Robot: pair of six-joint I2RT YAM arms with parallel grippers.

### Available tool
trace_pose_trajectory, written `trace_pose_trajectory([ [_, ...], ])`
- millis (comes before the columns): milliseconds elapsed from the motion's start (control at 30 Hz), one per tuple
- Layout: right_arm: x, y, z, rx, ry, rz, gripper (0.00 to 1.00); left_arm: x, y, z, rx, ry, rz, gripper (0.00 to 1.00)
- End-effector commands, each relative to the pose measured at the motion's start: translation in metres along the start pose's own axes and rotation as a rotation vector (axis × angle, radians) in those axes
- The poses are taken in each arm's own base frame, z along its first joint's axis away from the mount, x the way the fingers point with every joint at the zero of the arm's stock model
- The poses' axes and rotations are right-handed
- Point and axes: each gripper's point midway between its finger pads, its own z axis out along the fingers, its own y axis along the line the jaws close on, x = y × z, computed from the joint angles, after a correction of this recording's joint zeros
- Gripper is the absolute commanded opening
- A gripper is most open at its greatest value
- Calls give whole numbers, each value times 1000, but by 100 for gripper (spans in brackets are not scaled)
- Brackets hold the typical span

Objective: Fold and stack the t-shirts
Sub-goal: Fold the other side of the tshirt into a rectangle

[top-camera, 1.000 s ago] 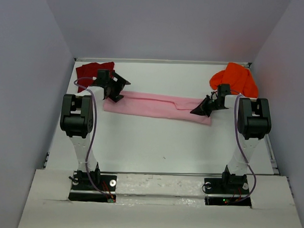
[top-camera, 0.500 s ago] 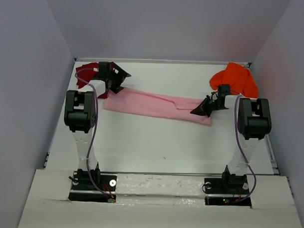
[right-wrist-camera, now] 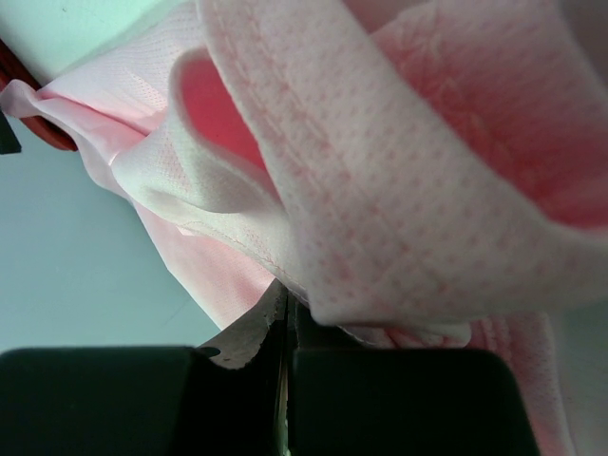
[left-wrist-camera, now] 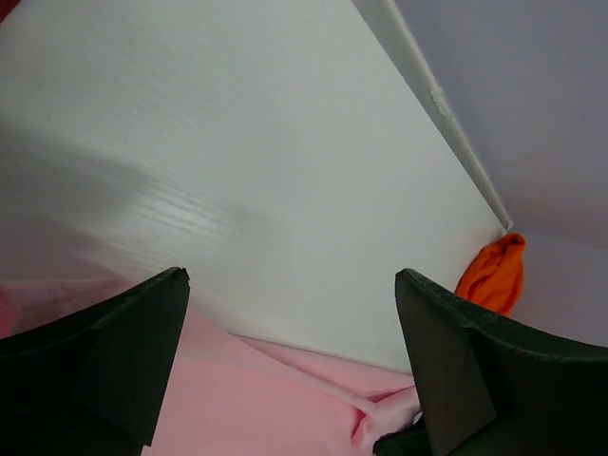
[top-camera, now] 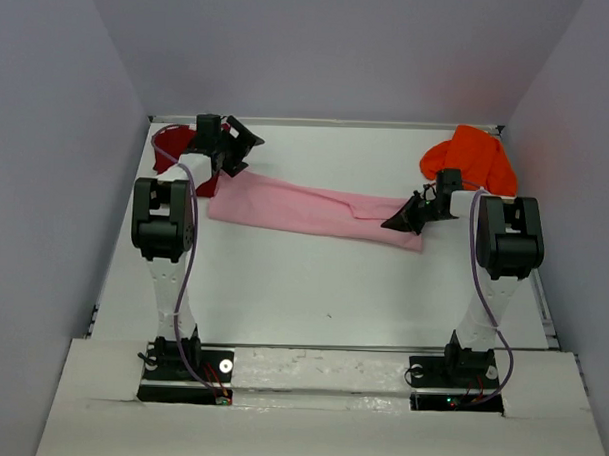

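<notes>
Found the dark red t-shirt [top-camera: 170, 148] crumpled at ten o'clock on the table [top-camera: 312, 288], partly hidden behind the left gripper [top-camera: 230, 150]. Noted that gripper hanging there, jaws spread fully wide, holding nothing. Traced the light pink t-shirt [top-camera: 305, 210] across the middle as a long band from nine towards three o'clock, roughly folded lengthwise. Saw the right gripper [top-camera: 410, 214] clamped tight on the band's three o'clock end. Spotted the bright orange t-shirt [top-camera: 474, 159] heaped at two o'clock, untouched. Judged the task early: one shirt part-folded, two crumpled, no stack begun. Learned only from the left wrist view of bare table between the wide fingers [left-wrist-camera: 104, 351], pink cloth just below and orange at the far corner. Learned only from the right wrist view of a pink hem fold pinched between closed tips, invisible from overhead.
</notes>
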Motion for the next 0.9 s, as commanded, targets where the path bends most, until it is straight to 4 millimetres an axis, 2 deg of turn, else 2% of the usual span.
trace_pose_trajectory([
  [0, 4, -22, 1, 89, -20, -13, 0, -22, -62, -7, 189, -33, 152, 99],
  [100, 3, -20, 1, 86, -23, -16, 0, -29, -83, -21, 257, -59, 260, 99],
  [133, 3, -20, 1, 84, -23, -17, 0, -33, -100, -36, 305, -79, 296, 99],
  [200, 2, -19, 1, 81, -22, -16, 0, -34, -114, -58, 331, -92, 345, 99],
  [267, 2, -19, 1, 82, -23, -15, 0, -26, -115, -72, 333, -59, 356, 99],
  [300, 1, -18, 1, 82, -24, -16, 0, -14, -101, -73, 314, -20, 348, 99],
  [333, 1, -18, 2, 81, -22, -15, 0, -7, -108, -91, 344, -3, 351, 99],
  [367, 1, -18, 2, 82, -24, -14, 0, 10, -95, -102, 337, 37, 338, 99],
  [400, 1, -18, 1, 82, -23, -13, 0, 20, -78, -97, 305, 64, 322, 99],
  [433, 1, -19, 2, 82, -21, -14, 0, 26, -80, -113, 322, 69, 329, 99],
  [467, -1, -17, 2, 79, -24, -17, 0, 35, -73, -118, 317, 83, 329, 99],
  [500, -1, -17, 2, 79, -25, -17, 0, 53, -52, -119, 287, 128, 315, 99],
  [533, -2, -16, 2, 78, -27, -18, 0, 61, -49, -128, 295, 143, 317, 99],
  [633, -3, -15, 1, 78, -30, -18, 0, 89, -19, -134, 263, 205, 300, 99],
  [733, -4, -15, 1, 79, -33, -19, 0, 109, 8, -128, 230, 249, 293, 99],
  [867, -4, -13, 0, 78, -35, -24, 0, 122, 34, -110, 180, 308, 272, 99],
])
